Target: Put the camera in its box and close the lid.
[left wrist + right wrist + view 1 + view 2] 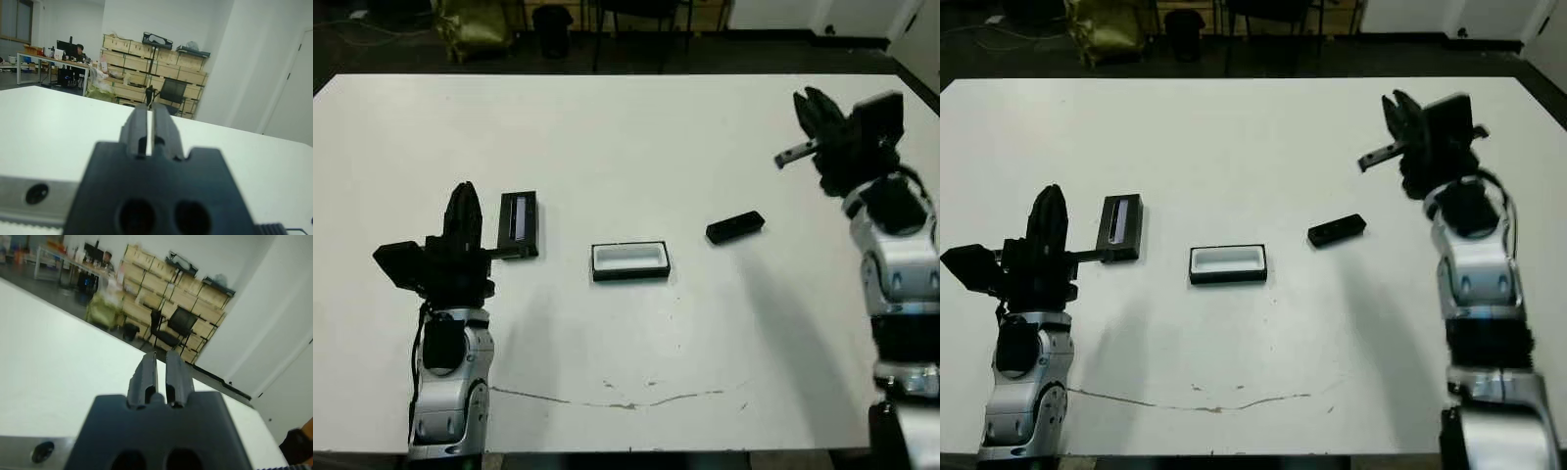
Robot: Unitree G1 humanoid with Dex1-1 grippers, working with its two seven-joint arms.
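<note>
Two arms are seen, each built of rounded silver-grey shells joined by black segments. A black cable is looped beside the left arm (pixel 445 377) near its wrist. Each gripper, left (pixel 462 211) and right (pixel 1400 113), is formed of two black fingers on a blocky black body, beside which a pale metal bracket with what may be a screw hole is mounted

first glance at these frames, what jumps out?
Three small dark things in a row mid-table on the white table: the lid on the robot's left, the open white-lined box in the centre, the camera to its right, all apart. The left gripper is raised just beside the lid; the right gripper is raised far right, beyond the camera. Both are shut and empty.
</note>
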